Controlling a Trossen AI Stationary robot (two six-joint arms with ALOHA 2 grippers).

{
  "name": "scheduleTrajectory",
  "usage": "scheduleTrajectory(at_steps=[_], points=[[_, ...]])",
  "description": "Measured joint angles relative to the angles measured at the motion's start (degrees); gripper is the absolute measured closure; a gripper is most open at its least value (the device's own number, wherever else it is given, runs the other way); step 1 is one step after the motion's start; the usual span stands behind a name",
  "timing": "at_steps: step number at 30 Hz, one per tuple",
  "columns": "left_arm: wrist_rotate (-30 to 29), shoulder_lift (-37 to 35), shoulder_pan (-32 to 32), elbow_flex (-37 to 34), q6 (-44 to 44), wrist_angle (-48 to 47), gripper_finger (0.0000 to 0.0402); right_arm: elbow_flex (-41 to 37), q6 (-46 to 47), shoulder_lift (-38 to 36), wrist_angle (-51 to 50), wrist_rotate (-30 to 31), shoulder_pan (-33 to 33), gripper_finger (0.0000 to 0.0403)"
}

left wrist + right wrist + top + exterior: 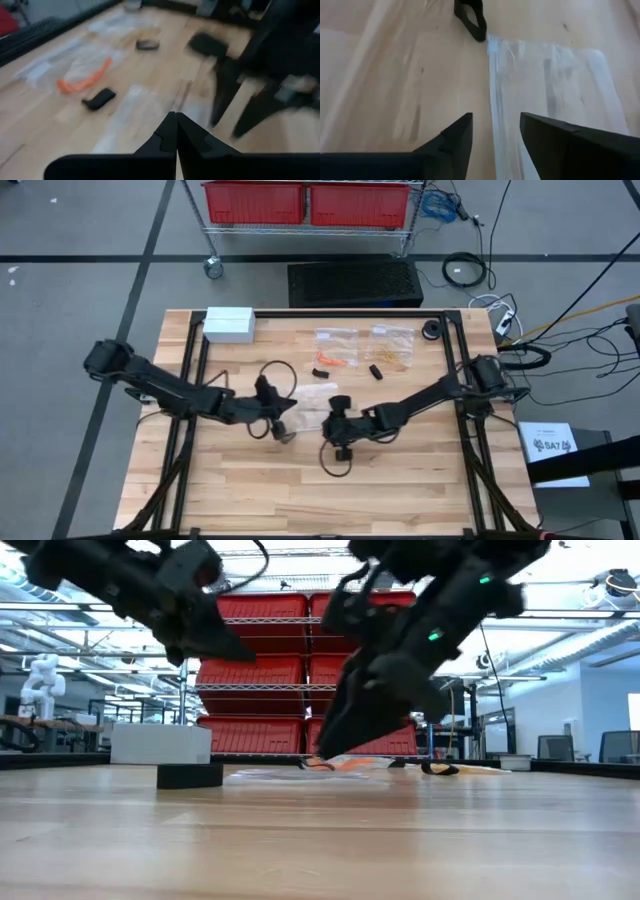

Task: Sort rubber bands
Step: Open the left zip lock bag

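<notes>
The rubber bands lie at the table's middle far part: an orange bunch, a black one and another black one; tan ones show inside a clear bag. My right gripper is open and slants down over the edge of a flat clear bag, one finger on either side of that edge; whether it touches does not show. A black band lies just beyond. My left gripper is shut, holds nothing and hangs above the table beside it.
A white box stands at the far left of the table, a small black round part at the far right. Another clear bag lies by the orange bands. Black cable loops hang from the arms. Bare wood lies toward the near edge.
</notes>
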Motion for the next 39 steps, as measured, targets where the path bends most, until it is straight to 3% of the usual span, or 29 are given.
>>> scheduleTrajectory(at_steps=[9,16,20,29,39], points=[[0.1,-4.1,-0.7,-2.6,2.6,2.1,0.0396,11.8,-3.8,9.5,-8.8,-0.1,-2.5,0.0285],[0.4,-6.0,-0.7,-2.6,6.2,2.0,0.0396,15.0,-3.4,9.8,-15.0,-6.2,-4.1,0.0393],[3.4,-7.2,-0.7,-2.6,7.5,2.1,0.0396,15.7,0.1,5.4,-22.4,-10.2,-4.5,0.0399],[3.8,-8.5,0.2,-2.5,14.1,6.6,0.0391,16.0,7.5,-12.4,-35.2,-12.0,-4.3,0.0402],[16.9,-7.9,6.2,-2.5,15.0,14.1,0.0285,16.1,2.8,-20.5,-34.5,-10.3,-6.5,0.0403]])
